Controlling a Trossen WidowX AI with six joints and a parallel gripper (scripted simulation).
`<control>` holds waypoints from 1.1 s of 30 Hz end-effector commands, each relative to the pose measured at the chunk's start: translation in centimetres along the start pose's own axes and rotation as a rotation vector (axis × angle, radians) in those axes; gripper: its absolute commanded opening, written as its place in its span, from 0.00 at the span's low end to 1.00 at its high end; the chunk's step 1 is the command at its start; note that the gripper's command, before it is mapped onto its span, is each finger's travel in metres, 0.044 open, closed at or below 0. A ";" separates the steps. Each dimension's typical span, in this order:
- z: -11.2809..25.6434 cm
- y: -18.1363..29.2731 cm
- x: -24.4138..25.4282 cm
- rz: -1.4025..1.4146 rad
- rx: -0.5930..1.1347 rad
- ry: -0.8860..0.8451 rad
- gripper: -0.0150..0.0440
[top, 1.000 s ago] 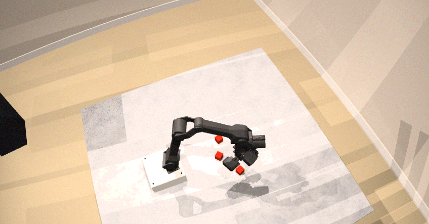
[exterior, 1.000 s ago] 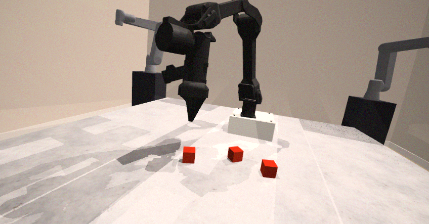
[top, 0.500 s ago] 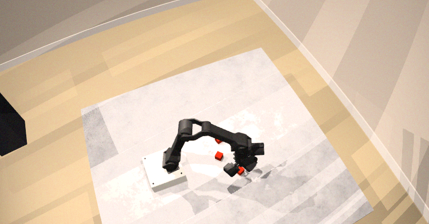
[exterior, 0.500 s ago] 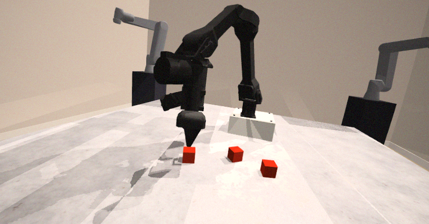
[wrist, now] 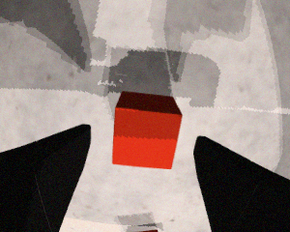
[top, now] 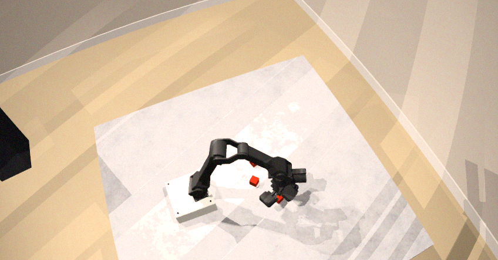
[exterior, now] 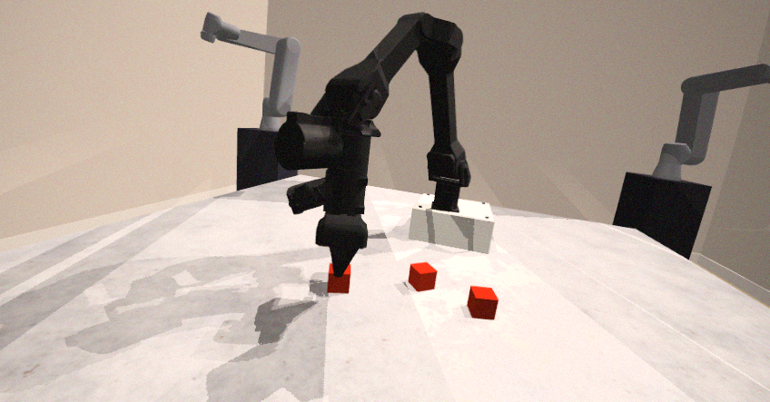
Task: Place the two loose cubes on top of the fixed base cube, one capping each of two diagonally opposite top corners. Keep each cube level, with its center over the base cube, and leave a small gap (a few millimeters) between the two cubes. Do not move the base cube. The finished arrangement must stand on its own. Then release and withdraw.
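Observation:
Three red cubes of like size stand apart on the table; I cannot tell by look which is the fixed base. One cube (top: 279, 199) (exterior: 339, 286) (wrist: 146, 137) is beneath my gripper (top: 278, 197) (exterior: 339, 274) (wrist: 144, 132). The gripper points down and is open, with a fingertip on each side of that cube and a visible gap to both sides in the wrist view. In the exterior view the near fingertip overlaps the cube's upper part. A second cube (top: 253, 181) (exterior: 422, 277) stands nearer the arm's base. A third cube (top: 252, 164) (exterior: 482, 302) is partly hidden by the arm in the top view.
The arm's white base block (top: 192, 199) (exterior: 450, 230) stands on the pale marbled table (top: 157, 128) (exterior: 540, 360). Two grey arms (exterior: 283, 73) (exterior: 696, 117) stand on dark pedestals beyond the table. Shadows of the arm lie around the gripper.

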State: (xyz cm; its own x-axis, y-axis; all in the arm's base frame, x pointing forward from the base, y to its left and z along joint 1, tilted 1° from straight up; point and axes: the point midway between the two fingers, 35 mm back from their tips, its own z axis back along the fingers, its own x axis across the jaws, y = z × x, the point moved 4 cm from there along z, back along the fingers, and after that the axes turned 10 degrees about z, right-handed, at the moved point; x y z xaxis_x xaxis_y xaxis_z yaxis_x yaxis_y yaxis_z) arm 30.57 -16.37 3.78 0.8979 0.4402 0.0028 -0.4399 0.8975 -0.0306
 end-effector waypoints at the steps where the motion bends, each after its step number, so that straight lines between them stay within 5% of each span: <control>1: -0.8 0.1 0.0 0.004 0.011 0.002 0.70; 9: -1.9 0.2 -0.1 0.004 0.011 0.002 0.70; 15: -1.9 0.2 -0.1 0.004 0.011 0.002 0.44; 33: 2.2 -0.3 0.2 0.004 0.010 0.002 0.43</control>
State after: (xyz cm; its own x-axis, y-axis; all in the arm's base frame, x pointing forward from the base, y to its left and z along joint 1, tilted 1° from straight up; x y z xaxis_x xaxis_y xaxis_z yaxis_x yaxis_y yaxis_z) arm 30.72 -16.45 4.99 0.8977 0.4405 -0.0087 -0.4405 0.8976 -0.0137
